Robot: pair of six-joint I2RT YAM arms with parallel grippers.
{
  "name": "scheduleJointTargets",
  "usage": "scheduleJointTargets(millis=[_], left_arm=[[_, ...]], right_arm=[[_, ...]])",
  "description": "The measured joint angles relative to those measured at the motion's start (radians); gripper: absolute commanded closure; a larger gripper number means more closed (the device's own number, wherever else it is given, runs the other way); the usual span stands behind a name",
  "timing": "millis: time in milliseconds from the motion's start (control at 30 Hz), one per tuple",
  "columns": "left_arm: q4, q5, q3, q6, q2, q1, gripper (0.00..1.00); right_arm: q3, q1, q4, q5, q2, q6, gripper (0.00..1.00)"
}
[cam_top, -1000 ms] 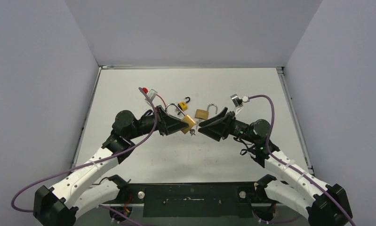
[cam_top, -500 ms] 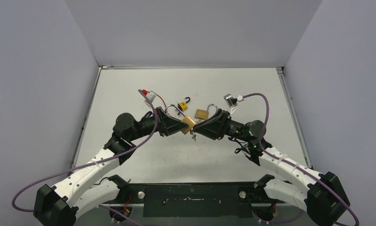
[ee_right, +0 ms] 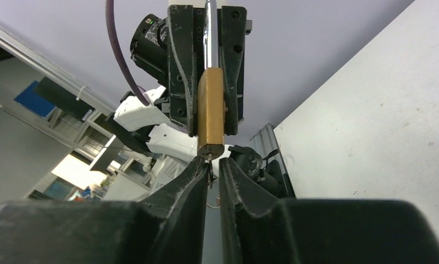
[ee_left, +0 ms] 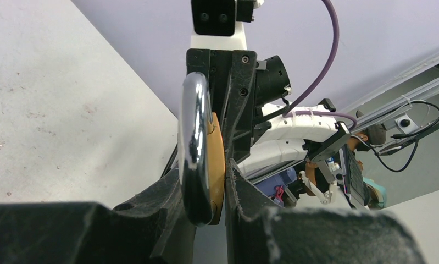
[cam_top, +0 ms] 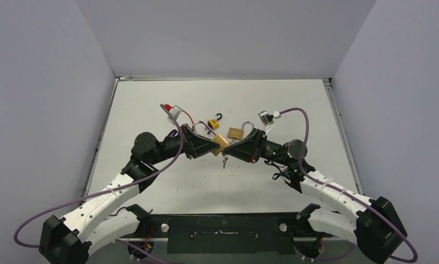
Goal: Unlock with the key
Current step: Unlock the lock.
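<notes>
Closing in from a wider gape, right pincer (ee_right: 213, 160) has its jaws narrowed around the key (cam_top: 224, 161) hanging under the padlock (ee_right: 210, 113); whether it truly pinches cannot be told. Left pincer (ee_left: 206, 176) clamps that padlock, above the tabletop (cam_top: 206, 184).

White table (cam_top: 151, 99), brass padlock (cam_top: 236, 133), yellow padlock (cam_top: 212, 124)

Loose brass padlock (cam_top: 236, 132) and yellow padlock (cam_top: 213, 123) block the table (cam_top: 151, 104) beyond right hand (cam_top: 228, 152).
</notes>
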Motion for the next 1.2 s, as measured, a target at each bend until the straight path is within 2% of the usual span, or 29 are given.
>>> scheduleJointTargets(millis=[133,167,333,467,700,833,967,1000,1100,1133,1200], left_arm=[[-0.002,-0.003,0.000,0.001,0.000,0.002,1.00],[-0.001,-0.004,0.000,0.001,0.000,0.003,1.00],[0.019,-0.007,0.000,-0.005,-0.003,0.006,1.00],[0.071,0.003,0.000,0.012,-0.012,0.008,1.00],[0.229,0.036,-0.023,0.100,-0.031,0.006,1.00],[0.328,0.054,-0.027,0.133,-0.020,0.007,1.00],[0.415,0.080,-0.027,0.140,-0.002,0.006,1.00],[0.425,0.084,-0.027,0.143,0.000,0.006,1.00],[0.424,0.087,-0.027,0.171,0.001,0.006,1.00],[0.420,0.087,-0.027,0.184,0.000,0.006,1.00],[0.399,0.088,-0.026,0.214,-0.016,0.004,1.00]], right_arm=[[0.000,0.000,0.015,-0.001,0.020,0.024,0.95],[0.000,0.000,0.026,-0.002,0.026,0.033,0.99],[-0.001,0.000,0.116,-0.013,0.069,0.109,1.00],[-0.005,0.000,0.274,-0.018,0.137,0.252,1.00],[0.001,0.018,0.564,-0.004,0.287,0.605,1.00],[0.023,0.036,0.647,0.013,0.344,0.766,1.00],[0.029,0.052,0.678,0.033,0.348,0.828,1.00],[0.029,0.052,0.679,0.033,0.348,0.831,0.92],[0.029,0.046,0.658,0.031,0.337,0.802,0.53],[0.027,0.036,0.632,0.026,0.324,0.775,0.45],[0.010,-0.009,0.534,0.030,0.278,0.694,0.35]])
